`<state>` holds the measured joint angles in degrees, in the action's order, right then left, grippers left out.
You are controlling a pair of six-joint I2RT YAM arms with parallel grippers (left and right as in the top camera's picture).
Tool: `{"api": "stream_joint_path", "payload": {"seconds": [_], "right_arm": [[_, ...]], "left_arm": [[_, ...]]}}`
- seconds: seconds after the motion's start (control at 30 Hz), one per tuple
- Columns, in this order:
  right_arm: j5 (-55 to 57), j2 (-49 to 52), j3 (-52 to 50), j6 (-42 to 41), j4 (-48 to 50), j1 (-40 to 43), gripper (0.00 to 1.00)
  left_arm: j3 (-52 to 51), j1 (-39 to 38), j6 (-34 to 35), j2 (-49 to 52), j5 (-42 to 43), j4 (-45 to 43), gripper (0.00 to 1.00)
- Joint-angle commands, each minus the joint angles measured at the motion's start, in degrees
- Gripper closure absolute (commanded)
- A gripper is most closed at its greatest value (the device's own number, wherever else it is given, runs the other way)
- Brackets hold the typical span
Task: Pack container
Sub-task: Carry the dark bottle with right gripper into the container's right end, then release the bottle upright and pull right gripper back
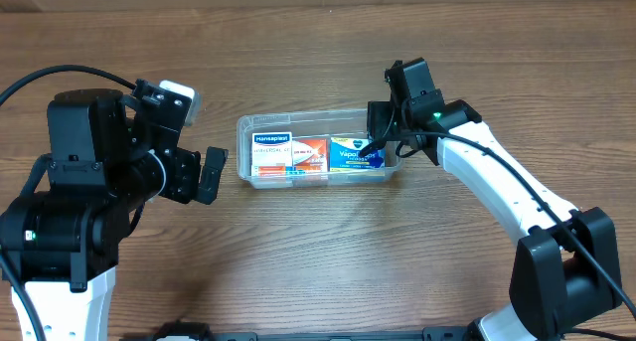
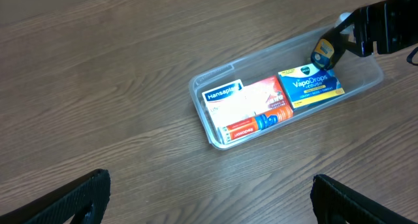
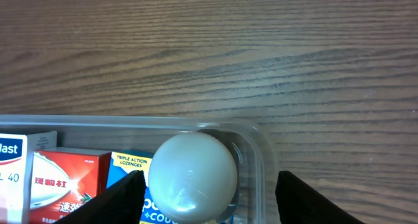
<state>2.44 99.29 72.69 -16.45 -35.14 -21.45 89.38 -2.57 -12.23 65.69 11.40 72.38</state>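
Wood tabletop (image 1: 318, 271) is the largest thing here. The container (image 1: 298, 119) lies near its middle, a little toward the far edge, with the long sides parallel to that edge. Its thin clear plastic is probably light, bendable and smooth, so a pinch on the rim of a short end seems safest. Three boxes (image 1: 310, 154) stand upright inside and add some weight.

The left gripper (image 1: 199, 175) is spread wide, near the left end but apart from it, and that end is free. The right gripper (image 1: 381, 147) hangs over the right end with a white-capped bottle (image 3: 192, 175) between its fingers. It does not pinch the bottle. It blocks that end.
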Motion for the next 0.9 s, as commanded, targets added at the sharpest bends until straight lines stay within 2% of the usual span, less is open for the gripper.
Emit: {"api": "stream_joint_path", "payload": {"seconds": [0.0, 0.23, 0.33, 0.5, 0.73, 0.8, 0.87], "right_arm": [[0.5, -1.5, 0.2, 0.2, 0.9, -0.2, 0.42], [0.5, -1.6, 0.2, 0.2, 2.7, -0.2, 0.41], [0.5, -2.8, 3.3, 0.2, -0.3, -0.2, 0.35], [5.1, -13.1, 10.8, 1.8, -11.4, -0.2, 0.00], [1.9, -31.3, 12.0, 1.8, -31.5, -2.0, 0.00], [1.8, -35.2, 9.9, 1.8, -33.5, -3.1, 0.00], [1.2, -40.2, 3.2, 1.4, -31.7, -3.3, 0.00]], "left_arm": [[0.2, 0.3, -0.9, -0.1, 0.6, -0.2, 0.00], [0.2, 0.3, -0.9, -0.1, 0.6, -0.2, 0.00], [0.2, 0.3, -0.9, -0.1, 0.6, -0.2, 0.00], [0.2, 0.3, -0.9, -0.1, 0.6, -0.2, 0.00], [0.2, 0.3, -0.9, -0.1, 0.6, -0.2, 0.00], [0.2, 0.3, -0.9, -0.1, 0.6, -0.2, 0.00], [0.2, 0.3, -0.9, -0.1, 0.6, -0.2, 0.00]]}}
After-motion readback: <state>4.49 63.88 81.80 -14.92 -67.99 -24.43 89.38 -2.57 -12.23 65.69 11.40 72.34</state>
